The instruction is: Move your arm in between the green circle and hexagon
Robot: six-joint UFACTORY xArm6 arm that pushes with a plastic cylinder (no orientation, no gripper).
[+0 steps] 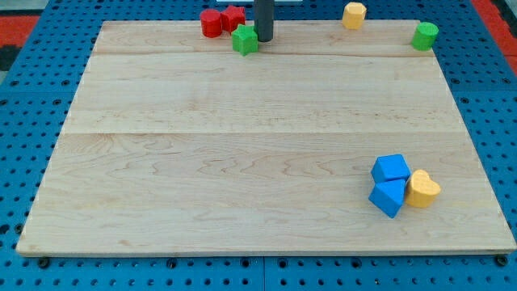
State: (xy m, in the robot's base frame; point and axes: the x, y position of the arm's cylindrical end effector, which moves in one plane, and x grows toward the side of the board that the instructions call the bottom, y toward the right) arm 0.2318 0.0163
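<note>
A: Green circle (pixel 425 35) — location?

B: Top-right corner of the wooden board (pixel 258 186). The yellow hexagon (pixel 354 14) sits at the top edge, left of it, well apart. The gap between those 2 is my target.

A: My tip?

B: My tip (pixel 264 39) is near the top edge, just right of the green star-shaped block (pixel 245 40), apparently touching it. No pincer fitted; only a bare rod, holding nothing.

A: Progress?

B: I judge 0 of 1 step done: my tip stands left of the hexagon, outside the gap. A rightward slide remains.

A: Other stock?

B: 2 red blocks (pixel 221 20) top-left; 2 blue blocks (pixel 389 184) touching a yellow heart (pixel 422 189) bottom-right.

A: Labels, writing?

B: None legible.
</note>
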